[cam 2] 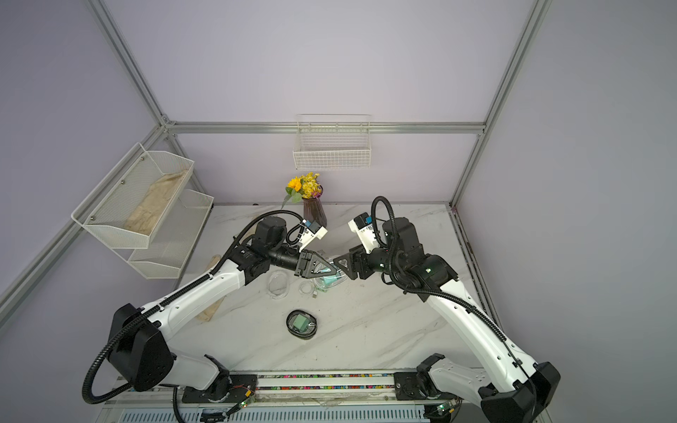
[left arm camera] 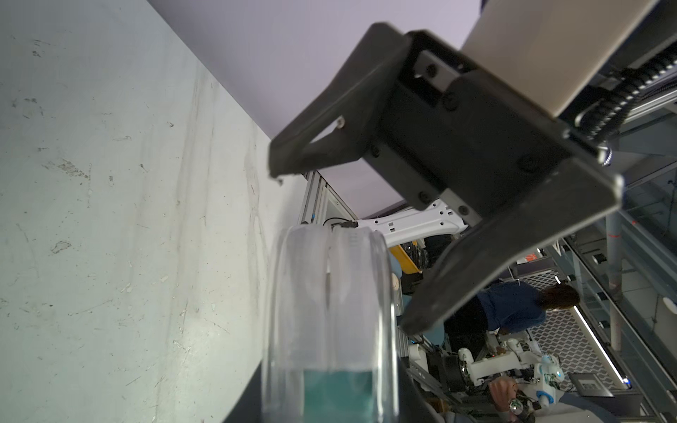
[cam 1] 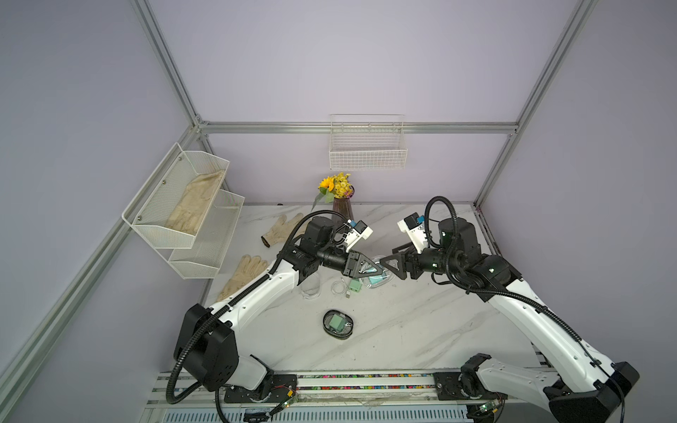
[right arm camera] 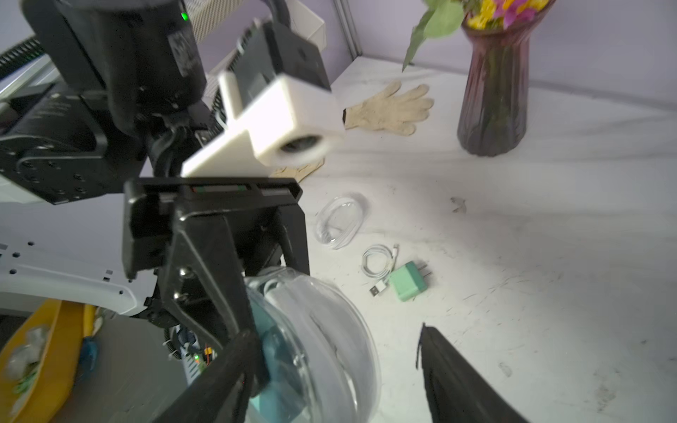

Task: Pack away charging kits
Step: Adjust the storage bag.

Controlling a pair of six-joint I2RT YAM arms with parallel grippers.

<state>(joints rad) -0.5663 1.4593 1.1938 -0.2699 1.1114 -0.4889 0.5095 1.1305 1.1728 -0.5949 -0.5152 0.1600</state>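
On the far left a white wall rack (cam 1: 183,216) holds a cream glove, and two more gloves (cam 1: 280,230) lie on the left side of the tabletop (cam 1: 421,329), the nearer one partly under the left arm. Right of them an empty clear case (cam 1: 311,287) lies on the tabletop, then a coiled white cable (right arm camera: 377,262) and, touching its plug end, a mint-green charger (right arm camera: 406,282). Nearer than these, about in the middle, the black-rimmed case (cam 1: 339,324) lies closed with a green charger inside. The left gripper (cam 1: 377,273) reaches to the right and pinches the rim of a second clear case (right arm camera: 322,318), which holds the light blue charger (left arm camera: 329,388). This case is just right of the mint-green charger, held well above the tabletop. The right gripper (cam 1: 387,255) faces it from the right with jaws spread. Its tips are very near the case but do not grip it. A dark vase (cam 1: 342,210) with yellow flowers stands far behind.
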